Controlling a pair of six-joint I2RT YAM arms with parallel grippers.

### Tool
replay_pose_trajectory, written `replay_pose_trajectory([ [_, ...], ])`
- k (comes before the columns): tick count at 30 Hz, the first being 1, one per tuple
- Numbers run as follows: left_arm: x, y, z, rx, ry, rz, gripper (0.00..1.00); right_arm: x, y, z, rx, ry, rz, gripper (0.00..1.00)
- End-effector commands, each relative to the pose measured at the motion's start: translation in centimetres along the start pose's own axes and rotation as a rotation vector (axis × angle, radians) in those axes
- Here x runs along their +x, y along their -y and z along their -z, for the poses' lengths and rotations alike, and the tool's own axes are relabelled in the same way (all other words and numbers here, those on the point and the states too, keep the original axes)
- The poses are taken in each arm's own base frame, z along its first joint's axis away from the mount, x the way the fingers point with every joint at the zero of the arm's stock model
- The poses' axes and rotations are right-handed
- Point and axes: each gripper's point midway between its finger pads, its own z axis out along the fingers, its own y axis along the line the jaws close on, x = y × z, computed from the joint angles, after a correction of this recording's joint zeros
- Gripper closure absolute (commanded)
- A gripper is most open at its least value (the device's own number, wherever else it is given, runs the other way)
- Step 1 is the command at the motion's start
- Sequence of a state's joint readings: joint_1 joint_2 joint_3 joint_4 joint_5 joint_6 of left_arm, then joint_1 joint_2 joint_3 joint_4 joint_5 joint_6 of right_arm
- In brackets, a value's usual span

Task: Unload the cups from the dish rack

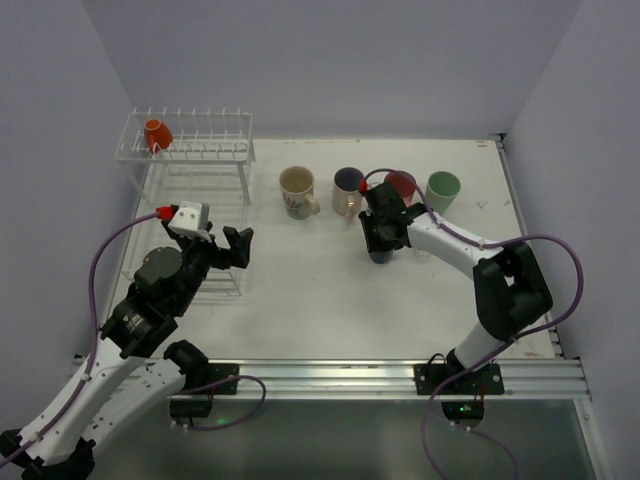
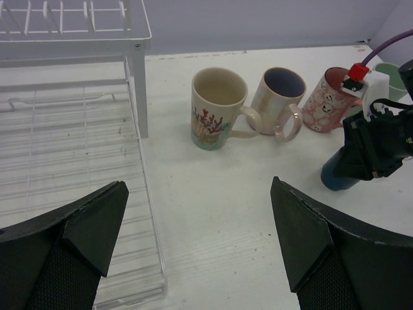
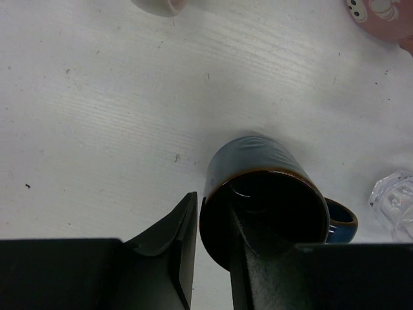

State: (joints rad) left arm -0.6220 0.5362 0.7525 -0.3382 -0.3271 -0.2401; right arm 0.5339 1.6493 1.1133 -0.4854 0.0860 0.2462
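Observation:
My right gripper (image 1: 383, 237) is opening at the rim of the small dark blue mug (image 3: 258, 165), one finger inside and one outside; the mug stands upright on the table (image 1: 380, 256). Behind it stand the cream mug (image 1: 297, 190), the pale mug with purple inside (image 1: 348, 187), the pink mug with red inside (image 1: 401, 184) and the light green mug (image 1: 442, 189). The orange mug (image 1: 155, 133) lies on the upper shelf of the dish rack (image 1: 205, 143). My left gripper (image 2: 200, 219) is open and empty, above the table beside the rack's lower tray (image 2: 64, 148).
The white table (image 1: 300, 290) has walls on three sides. A small clear object (image 3: 395, 197) lies just right of the dark blue mug. The rack fills the back left corner. A metal rail (image 1: 380, 375) runs along the near edge.

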Motion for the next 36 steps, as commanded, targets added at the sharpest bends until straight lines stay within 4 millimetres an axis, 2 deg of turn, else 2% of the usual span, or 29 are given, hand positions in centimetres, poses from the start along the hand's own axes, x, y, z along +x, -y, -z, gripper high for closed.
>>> replay_pose_trajectory([
  [1,0.2,-0.6,-0.5,-0.035,-0.008,-0.02,0.0,-2.1,-0.5,1.3,-0.026,0.078,0.006,0.73],
  [3,0.1,-0.6,-0.6,-0.038,-0.007,-0.016,0.0,-2.4,-0.5,1.9,-0.031,0.093,-0.001,0.7],
  [6,-0.3,-0.5,-0.8,-0.043,-0.002,-0.005,0.0,-3.1,-0.6,3.3,-0.039,0.13,-0.007,0.59],
  [7,-0.6,-0.4,-1.0,-0.043,0.003,0.004,0.0,-3.3,-0.6,3.8,-0.039,0.138,-0.011,0.51],
  [9,-2.3,-0.3,-1.1,-0.058,0.032,0.021,0.0,-4.4,-0.7,5.9,-0.051,0.196,-0.025,0.42],
  [10,-2.6,-0.2,-1.6,-0.067,0.026,0.029,0.0,-4.9,-0.8,6.8,-0.061,0.224,-0.029,0.36],
  [11,-3.5,-0.1,-1.8,-0.071,0.037,0.039,0.0,-5.7,-1.1,8.9,-0.083,0.285,-0.034,0.24],
  [12,-6.0,0.0,-1.7,-0.085,0.087,0.058,0.0,-6.0,-1.3,10.0,-0.099,0.314,-0.047,0.21],
  [14,-7.4,-0.2,-3.0,-0.135,0.091,0.05,0.0,-6.8,-1.9,12.3,-0.151,0.398,-0.07,0.12],
  [15,-10.3,-0.7,-2.9,-0.182,0.138,0.038,0.0,-6.6,-2.1,14.2,-0.19,0.452,-0.095,0.11],
  [16,-10.2,-0.7,-4.6,-0.221,0.103,0.009,0.0,-7.2,-2.8,15.4,-0.242,0.511,-0.103,0.1],
  [17,-13.6,-1.5,-4.3,-0.284,0.158,0.022,0.0,-6.2,-2.8,15.2,-0.259,0.517,-0.129,0.1],
  [18,-14.7,-1.7,-4.9,-0.306,0.163,0.015,0.0,-6.2,-3.4,17.1,-0.317,0.579,-0.136,0.1],
  [19,-14.4,-2.9,-6.8,-0.358,0.124,-0.012,0.0,-6.7,-4.1,18.1,-0.377,0.633,-0.139,0.1],
  [20,-16.9,-3.4,-7.0,-0.366,0.162,0.008,0.0,-6.2,-4.5,18.4,-0.414,0.645,-0.158,0.1],
  [21,-17.2,-3.4,-7.9,-0.334,0.143,0.029,0.0,-5.7,-4.6,18.5,-0.443,0.671,-0.162,0.1],
  [22,-16.9,-6.1,-9.6,-0.393,0.118,0.038,0.0,-5.4,-4.8,18.5,-0.458,0.673,-0.167,0.1],
  [24,-18.6,-8.0,-10.2,-0.434,0.131,0.054,0.0,-4.3,-5.2,17.8,-0.487,0.655,-0.164,0.1],
  [25,-17.9,-10.3,-11.4,-0.499,0.103,0.048,0.0,-4.3,-5.4,17.9,-0.502,0.661,-0.16,0.1],
  [27,-18.8,-12.5,-11.8,-0.546,0.1,0.058,0.0,-3.7,-5.7,17.5,-0.519,0.644,-0.155,0.09],
  [28,-17.8,-15.1,-12.9,-0.603,0.059,0.062,0.0,-3.7,-5.8,17.6,-0.531,0.654,-0.149,0.09],
  [29,-18.9,-16.3,-12.8,-0.623,0.074,0.075,0.0,-3.5,-5.9,17.5,-0.537,0.653,-0.148,0.09],
  [30,-18.2,-16.9,-13.5,-0.607,0.039,0.09,0.0,-3.3,-5.9,17.2,-0.538,0.65,-0.147,0.09],
  [31,-17.1,-18.8,-14.5,-0.63,-0.003,0.098,0.0,-3.3,-5.9,17.1,-0.539,0.653,-0.147,0.09],
  [32,-17.9,-20.2,-14.3,-0.648,0.004,0.109,0.0,-3.0,-5.9,16.9,-0.541,0.65,-0.146,0.09],
  [33,-17.0,-20.7,-14.6,-0.646,-0.04,0.11,0.0,-3.0,-6.0,17.0,-0.546,0.651,-0.145,0.09],
  [34,-15.7,-22.3,-15.5,-0.667,-0.085,0.113,0.0,-3.0,-6.1,17.0,-0.554,0.654,-0.144,0.09],
  [35,-16.2,-22.7,-15.7,-0.663,-0.084,0.109,0.0,-2.8,-6.2,16.8,-0.56,0.645,-0.145,0.09],
  [36,-15.5,-23.2,-16.0,-0.666,-0.121,0.099,0.0,-2.8,-6.3,16.8,-0.567,0.642,-0.146,0.09],
])
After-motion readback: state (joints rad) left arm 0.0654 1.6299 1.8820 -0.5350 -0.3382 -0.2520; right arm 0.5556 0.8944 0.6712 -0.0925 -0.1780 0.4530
